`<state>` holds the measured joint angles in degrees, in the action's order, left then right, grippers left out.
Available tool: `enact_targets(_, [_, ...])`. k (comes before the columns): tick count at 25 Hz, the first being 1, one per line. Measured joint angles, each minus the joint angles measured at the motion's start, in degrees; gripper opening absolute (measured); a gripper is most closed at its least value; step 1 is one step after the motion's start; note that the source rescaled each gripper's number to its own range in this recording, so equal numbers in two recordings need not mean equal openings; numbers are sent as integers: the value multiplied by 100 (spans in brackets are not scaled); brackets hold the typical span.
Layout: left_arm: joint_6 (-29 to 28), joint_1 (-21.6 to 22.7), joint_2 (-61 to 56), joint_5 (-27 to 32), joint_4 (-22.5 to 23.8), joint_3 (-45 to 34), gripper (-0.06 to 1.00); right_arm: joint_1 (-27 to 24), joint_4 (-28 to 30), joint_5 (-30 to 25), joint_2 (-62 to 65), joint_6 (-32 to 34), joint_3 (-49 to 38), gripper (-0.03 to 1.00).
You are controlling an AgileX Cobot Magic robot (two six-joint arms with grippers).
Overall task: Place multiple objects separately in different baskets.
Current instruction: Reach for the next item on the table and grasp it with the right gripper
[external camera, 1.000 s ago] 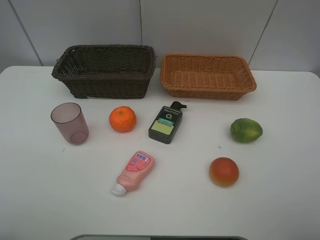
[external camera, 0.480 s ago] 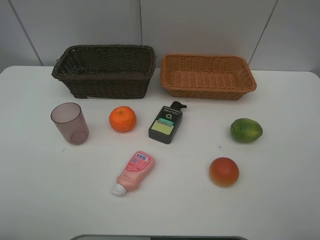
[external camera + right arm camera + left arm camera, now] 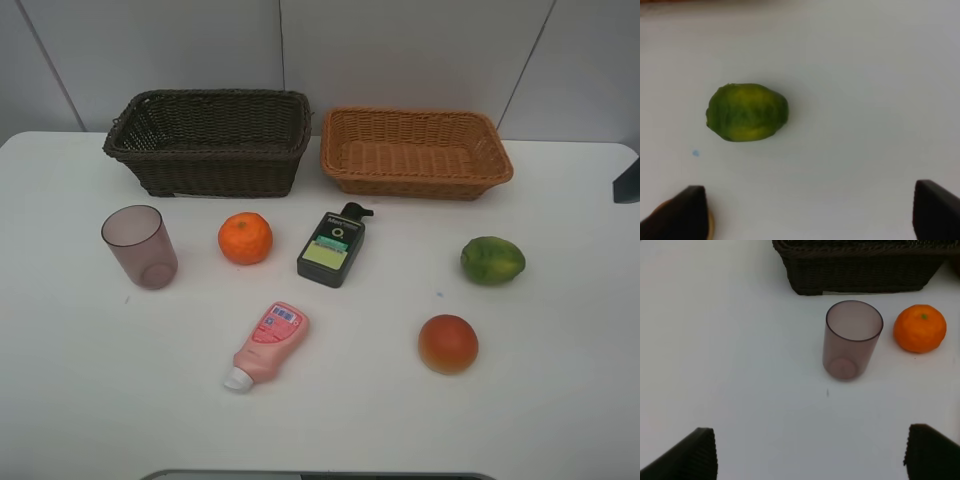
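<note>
One brown basket (image 3: pixel 215 175) sits at one o'clock of the cup (image 3: pixel 139 246), one tan basket (image 3: pixel 415 185) at eleven o'clock of the lime (image 3: pixel 492 260). Left gripper (image 3: pixel 810 455) gapes wide facing the cup; right gripper (image 3: pixel 810 210) gapes facing the lime.

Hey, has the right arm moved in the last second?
Yes. A dark part of the right arm now pokes in at the high view's right edge, level with the tan basket; earlier it was out of view, so it moved leftward.
</note>
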<state>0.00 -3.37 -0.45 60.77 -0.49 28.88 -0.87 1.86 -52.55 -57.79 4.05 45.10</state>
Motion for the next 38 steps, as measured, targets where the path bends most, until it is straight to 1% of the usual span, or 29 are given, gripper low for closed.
enact_targets(2, [0,0,0,0,0,0,96,0,-186,147,-339,0,0,71])
enact_targets(7, [0,0,0,0,0,0,96,16,-327,442,-1037,0,36,71])
enact_targets(10, [0,0,0,0,0,0,96,199,-334,474,-1461,5,233,72])
enact_targets(11, [0,0,0,0,0,0,96,281,-334,496,-1617,46,304,76])
enact_targets(14, [0,0,0,0,0,0,96,530,-335,507,-2110,135,587,93])
enact_targets(16, [0,0,0,0,0,0,96,682,-342,507,-2505,231,805,99])
enact_targets(17, [0,0,0,0,0,0,96,744,-342,507,-2677,305,915,100])
enact_targets(22, [0,0,0,0,0,0,96,1001,-224,478,-3572,792,1373,100])
enact_targets(27, [0,0,0,0,0,0,96,1018,-135,492,-4123,1248,1516,100])
enact_targets(33, [0,0,0,0,0,0,96,1018,-127,643,-4422,1332,1534,100])
enact_targets(38, [0,0,0,0,0,0,96,1018,136,685,-4489,1333,1534,100])
